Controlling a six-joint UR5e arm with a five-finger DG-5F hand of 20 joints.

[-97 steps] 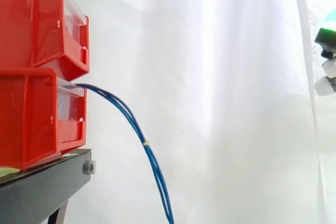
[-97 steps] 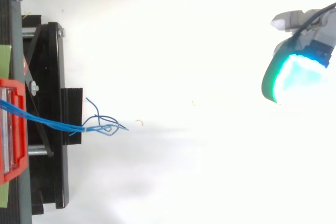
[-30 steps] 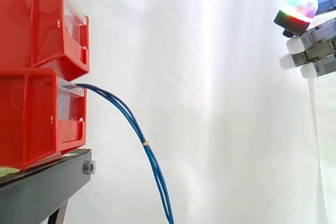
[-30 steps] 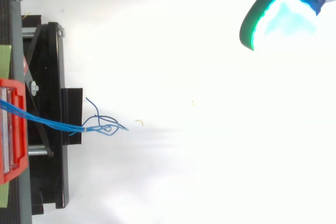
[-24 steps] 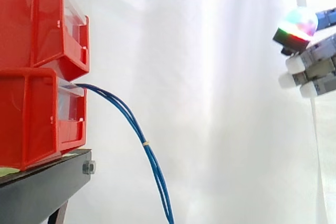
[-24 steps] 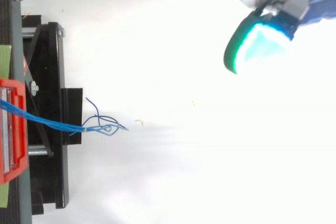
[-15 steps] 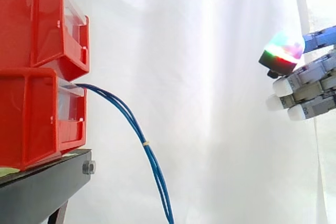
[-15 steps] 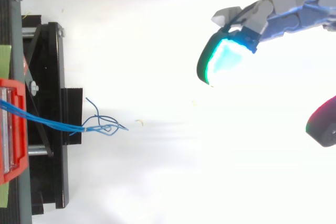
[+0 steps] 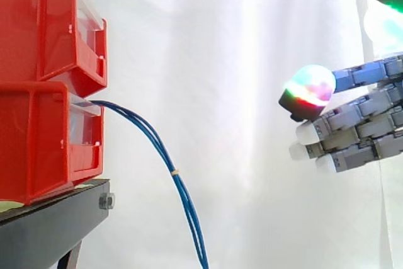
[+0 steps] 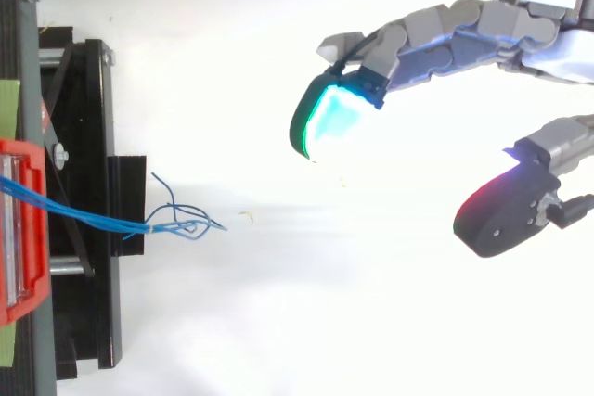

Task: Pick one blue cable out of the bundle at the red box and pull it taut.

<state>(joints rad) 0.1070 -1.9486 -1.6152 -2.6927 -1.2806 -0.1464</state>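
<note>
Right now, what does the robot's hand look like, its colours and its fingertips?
The hand is built of blocky grey and blue-grey segments. Its fingertips are thick rounded pads: one glows cyan with a green rim, and the thumb's pad is dark with a red edge. In the side view, several tips are plain white.

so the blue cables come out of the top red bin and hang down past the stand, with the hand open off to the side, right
Not quite. The side view shows the cables leaving the lower bin, not the top one. The rest holds: they hang down past the stand, and the hand is open, off to the side and clear of them.
</note>
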